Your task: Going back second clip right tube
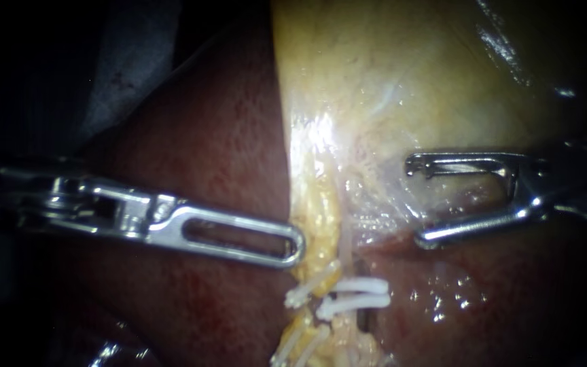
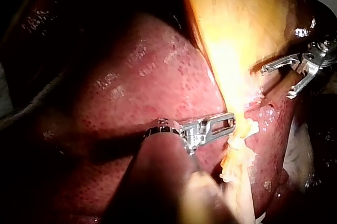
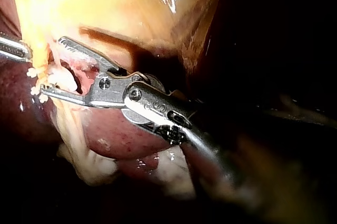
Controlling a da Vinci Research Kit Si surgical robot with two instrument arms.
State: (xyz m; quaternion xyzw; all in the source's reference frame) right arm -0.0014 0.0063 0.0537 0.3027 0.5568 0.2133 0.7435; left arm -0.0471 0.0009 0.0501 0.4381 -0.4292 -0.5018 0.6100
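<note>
A thin pale tube (image 1: 345, 248) runs down the yellow tissue between liver (image 1: 205, 143) and gallbladder (image 1: 409, 68). Two white clips (image 1: 360, 293) cross it low down. More white clips (image 1: 300, 296) sit on the yellow strip to their left. My right instrument (image 1: 414, 202) stands to the right of the tube and above the clips. Its jaws are open and hold nothing, as the right wrist view (image 3: 51, 66) also shows. My left instrument (image 1: 297, 246) lies across the liver, jaws together, its tip touching the edge of the yellow strip (image 1: 314, 224). The left wrist view shows that tip (image 2: 231, 121) just above the clips (image 2: 246, 128).
Dark red liver (image 2: 131, 92) fills the ground under my left instrument's shaft. Wet red tissue (image 1: 456, 299) lies below my right instrument. The gallbladder's glistening wall (image 3: 131, 3) rises beyond the open jaws. The frame edges are dark.
</note>
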